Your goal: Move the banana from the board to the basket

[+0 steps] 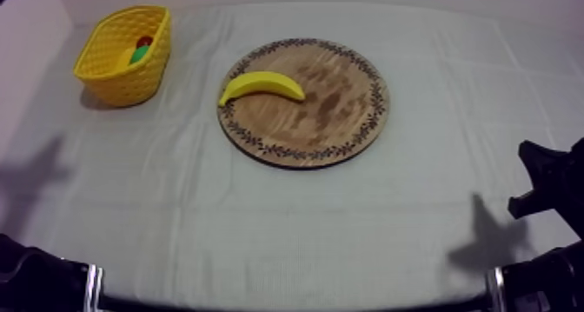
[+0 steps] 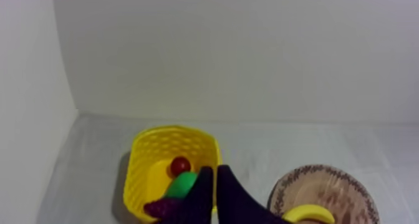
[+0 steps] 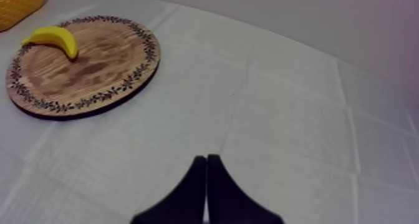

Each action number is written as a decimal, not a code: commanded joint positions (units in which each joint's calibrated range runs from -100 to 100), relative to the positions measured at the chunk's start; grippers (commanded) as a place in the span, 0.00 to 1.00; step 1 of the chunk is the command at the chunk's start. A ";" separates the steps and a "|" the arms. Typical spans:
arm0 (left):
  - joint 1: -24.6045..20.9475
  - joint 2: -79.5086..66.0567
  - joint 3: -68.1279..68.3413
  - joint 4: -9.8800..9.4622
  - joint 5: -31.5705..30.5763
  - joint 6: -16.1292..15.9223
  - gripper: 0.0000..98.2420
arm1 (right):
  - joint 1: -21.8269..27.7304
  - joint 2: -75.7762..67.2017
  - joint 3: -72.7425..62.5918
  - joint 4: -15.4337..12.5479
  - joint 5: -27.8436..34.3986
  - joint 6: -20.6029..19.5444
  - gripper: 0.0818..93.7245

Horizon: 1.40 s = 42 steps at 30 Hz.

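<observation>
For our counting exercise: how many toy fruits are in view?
4: the banana on the wooden board; a small red fruit, pear and grapes in the yellow basket. More may be hidden.

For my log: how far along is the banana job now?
Done: nothing; the curved yellow banana lies on the round wooden board. In hand: nothing; left gripper and right gripper are shut, empty. To do: pick it up, put it into the yellow latticed basket.

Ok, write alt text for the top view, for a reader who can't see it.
A banana lies near the left edge of a round wooden board at the middle of a cloth-covered table. A yellow basket stands apart at the far left, holding a small red fruit and something green.
</observation>
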 commanded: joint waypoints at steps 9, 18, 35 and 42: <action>3.06 15.81 -25.60 0.93 8.11 -2.41 0.00 | 0.00 0.00 -0.03 0.00 0.01 0.02 0.00; 7.00 23.50 -35.41 1.13 9.59 -4.22 0.00 | 0.00 0.00 -0.03 0.00 0.01 0.02 0.00; 18.52 33.64 -43.42 -0.96 15.83 -5.01 0.00 | 0.00 0.00 -0.03 0.00 0.01 0.02 0.00; 22.03 37.41 -40.71 -1.65 16.15 -6.20 0.00 | 0.00 0.00 -0.03 0.00 0.01 0.02 0.00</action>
